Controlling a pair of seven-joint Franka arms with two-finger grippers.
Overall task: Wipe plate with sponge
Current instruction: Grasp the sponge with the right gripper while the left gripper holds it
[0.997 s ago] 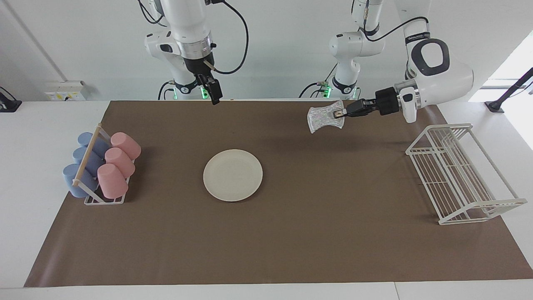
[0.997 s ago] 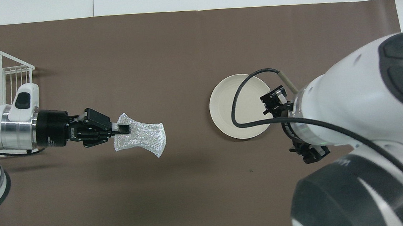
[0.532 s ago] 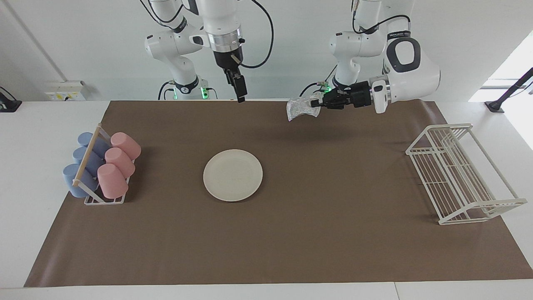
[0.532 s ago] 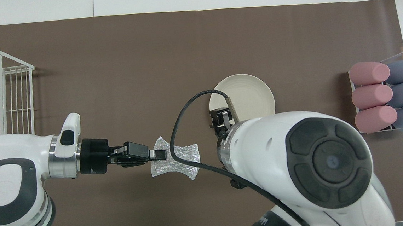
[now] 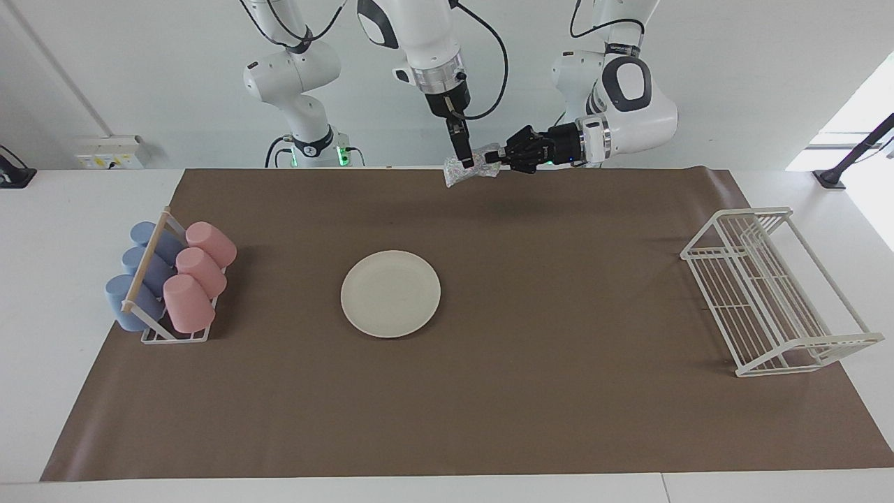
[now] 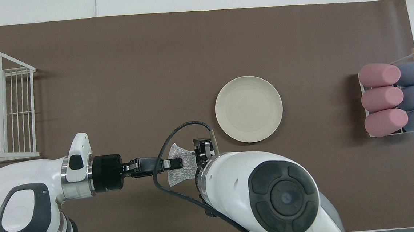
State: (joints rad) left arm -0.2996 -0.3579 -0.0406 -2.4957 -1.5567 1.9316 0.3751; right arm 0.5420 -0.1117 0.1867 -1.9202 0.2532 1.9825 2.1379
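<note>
Fingers of the left gripper (image 5: 500,158) clench the sponge (image 5: 466,170) in mid-air, over the mat at the plate's (image 5: 390,293) one o'clock in the facing view. Handover looks underway: the right gripper (image 5: 461,155), jaws spread, must close on it.

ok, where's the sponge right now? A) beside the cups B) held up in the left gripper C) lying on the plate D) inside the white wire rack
B: the left gripper is shut on the sponge, up in the air, well clear of the plate.
</note>
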